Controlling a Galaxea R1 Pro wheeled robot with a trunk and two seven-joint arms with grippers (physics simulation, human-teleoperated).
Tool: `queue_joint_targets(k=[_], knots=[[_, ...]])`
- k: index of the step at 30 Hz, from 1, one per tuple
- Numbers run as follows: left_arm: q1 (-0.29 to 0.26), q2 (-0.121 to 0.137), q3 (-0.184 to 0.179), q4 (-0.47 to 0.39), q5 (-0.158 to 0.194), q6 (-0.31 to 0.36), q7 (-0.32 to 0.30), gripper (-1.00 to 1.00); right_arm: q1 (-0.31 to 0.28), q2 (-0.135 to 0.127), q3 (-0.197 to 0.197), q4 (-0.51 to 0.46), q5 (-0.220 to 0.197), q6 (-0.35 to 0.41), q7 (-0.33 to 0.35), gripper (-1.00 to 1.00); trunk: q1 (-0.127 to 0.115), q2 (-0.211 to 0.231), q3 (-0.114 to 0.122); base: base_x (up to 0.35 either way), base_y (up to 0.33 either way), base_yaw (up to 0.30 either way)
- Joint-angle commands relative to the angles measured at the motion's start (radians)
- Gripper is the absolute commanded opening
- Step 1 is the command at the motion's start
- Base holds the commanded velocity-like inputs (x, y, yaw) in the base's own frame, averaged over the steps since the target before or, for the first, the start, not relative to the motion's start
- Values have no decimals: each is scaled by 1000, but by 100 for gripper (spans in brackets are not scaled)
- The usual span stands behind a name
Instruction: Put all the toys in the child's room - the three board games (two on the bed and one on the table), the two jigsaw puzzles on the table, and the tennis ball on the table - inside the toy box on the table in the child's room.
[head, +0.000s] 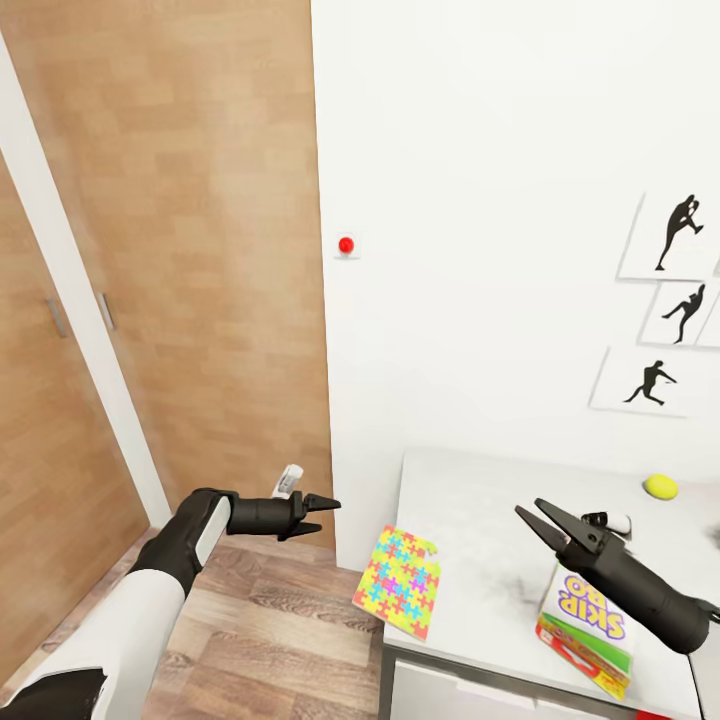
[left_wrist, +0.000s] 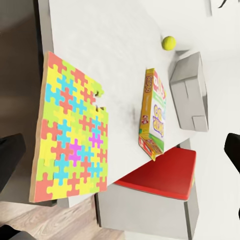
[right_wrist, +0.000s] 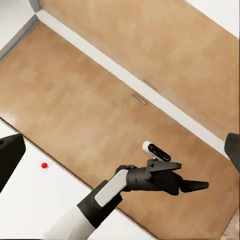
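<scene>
The table (head: 470, 500) carries a board game (head: 590, 625) printed "SKIP-BO", lying directly under the right gripper (head: 540, 522), whose fingers (head: 560, 520) stand spread and empty above it. The jigsaw puzzle (head: 400, 580) overhangs the table's near corner, between the two grippers. The tennis ball (head: 660, 487) rests beyond the right fingertips, near the wall. The left gripper (head: 318, 512) hovers beside the table, its fingers (head: 322, 500) parted and holding nothing.

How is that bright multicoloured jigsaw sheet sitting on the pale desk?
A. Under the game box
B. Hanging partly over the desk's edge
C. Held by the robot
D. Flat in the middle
B: the multicoloured jigsaw puzzle sheet juts out past the pale grey desk top's edge, over the floor.
</scene>
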Motion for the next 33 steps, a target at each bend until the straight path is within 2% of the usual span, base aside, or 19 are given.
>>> queue_joint_targets(k=[1, 5, 10, 29, 33], knots=[[-1, 0, 2, 0, 1, 4, -3, 100, -3, 0, -1, 0, 1, 4, -33, 100, 4, -8, -4, 0, 0, 0], [-1, 0, 2, 0, 1, 4, -3, 100, -6, 0, -3, 0, 1, 4, -136, 100, 19, -36, -17, 0, 0, 0], [-1, 1, 2, 0, 2, 5, -4, 100, -7, -1, -6, 0, 0, 4, -190, 100, 39, -71, -33, 0, 0, 0], [-1, 6, 3, 0, 4, 6, -9, 100, -12, -2, -8, 0, -12, 4, -205, 100, 111, -204, -92, 0, 0, 0], [-2, 20, 3, -1, 5, 8, -65, 100, -11, -2, -8, 0, -14, 4, -205, 100, 127, -232, -105, 0, 0, 0]])
